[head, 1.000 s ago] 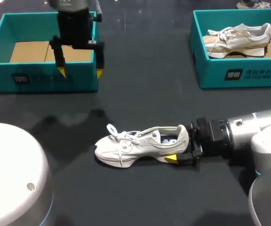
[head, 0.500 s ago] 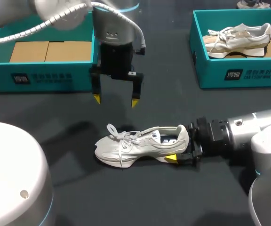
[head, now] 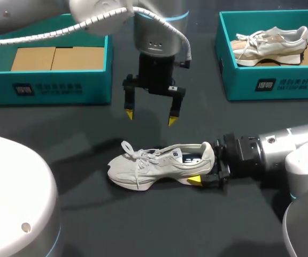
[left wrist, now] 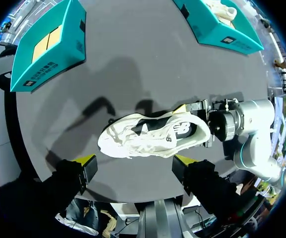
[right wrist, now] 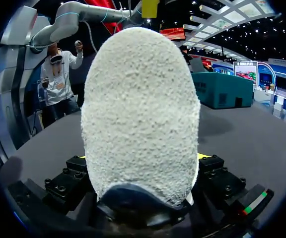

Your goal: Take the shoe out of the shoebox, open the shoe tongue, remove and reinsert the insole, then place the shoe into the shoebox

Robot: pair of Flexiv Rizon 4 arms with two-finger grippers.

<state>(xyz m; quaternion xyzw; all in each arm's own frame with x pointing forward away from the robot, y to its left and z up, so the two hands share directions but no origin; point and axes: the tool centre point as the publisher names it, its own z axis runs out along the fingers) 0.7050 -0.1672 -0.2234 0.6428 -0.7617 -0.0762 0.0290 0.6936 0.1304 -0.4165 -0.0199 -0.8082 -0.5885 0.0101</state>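
A white lace-up shoe (head: pixel 154 166) lies on its sole on the dark table, toe pointing left. My right gripper (head: pixel 207 163) comes in from the right and is shut on the shoe's heel. One yellow fingertip (head: pixel 195 179) shows at the near side. In the right wrist view the heel (right wrist: pixel 140 109) fills the space between the fingers. My left gripper (head: pixel 150 118) hangs open above and just behind the shoe, fingers pointing down. From the left wrist, the shoe (left wrist: pixel 153 136) lies ahead of the open left gripper (left wrist: pixel 134 160). The teal shoebox (head: pixel 58 88) at the back left holds only cardboard.
A second teal box (head: pixel 271 85) at the back right holds another pale shoe (head: pixel 271 45). Bare dark table lies between the two boxes and in front of the shoe. My right arm's silver wrist (head: pixel 271 152) stretches along the table at the right.
My left arm has swung from over the back-left box rightward and nearer, ending above the shoe with its gripper still open. The right gripper and the shoe have not moved.
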